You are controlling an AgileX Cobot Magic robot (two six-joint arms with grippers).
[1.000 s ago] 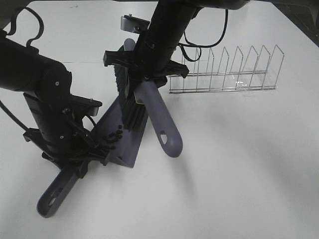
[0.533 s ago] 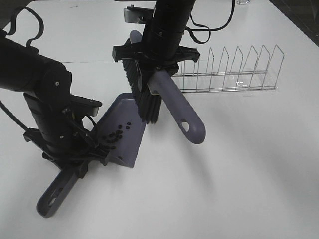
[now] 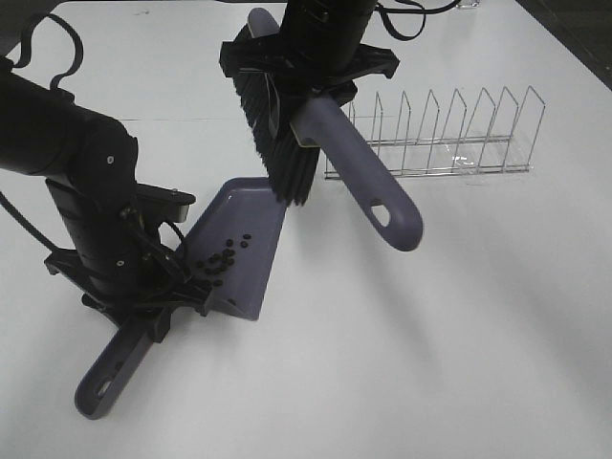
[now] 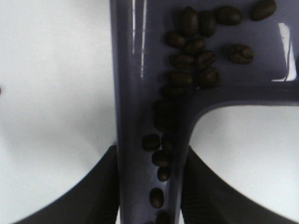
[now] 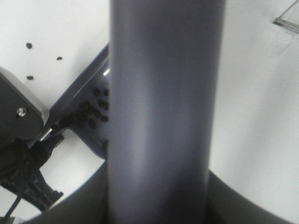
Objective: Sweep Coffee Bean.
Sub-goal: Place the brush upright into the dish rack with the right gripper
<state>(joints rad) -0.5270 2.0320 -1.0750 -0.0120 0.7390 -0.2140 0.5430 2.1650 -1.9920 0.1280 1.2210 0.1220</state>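
Note:
A purple dustpan (image 3: 244, 225) rests tilted on the white table. My left gripper (image 3: 158, 306) is shut on its handle (image 3: 110, 378). Several coffee beans (image 3: 216, 263) lie in the pan near the handle. In the left wrist view the beans (image 4: 191, 51) sit in the pan (image 4: 135, 93) and run down the handle channel between my dark fingers (image 4: 100, 191). My right gripper (image 3: 308, 91) is shut on the purple brush handle (image 3: 368, 182). It holds the brush in the air, black bristles (image 3: 282, 143) just above the pan's far edge. The handle (image 5: 163, 112) fills the right wrist view.
A wire dish rack (image 3: 430, 134) stands at the back right. Three loose beans (image 5: 29, 45) lie on the table beyond the pan in the right wrist view. The table's dark edge (image 3: 574, 38) runs along the far right.
My right arm has lifted the brush up out of the dustpan, and its handle has swung right. The dustpan, the beans and my left arm have stayed put.

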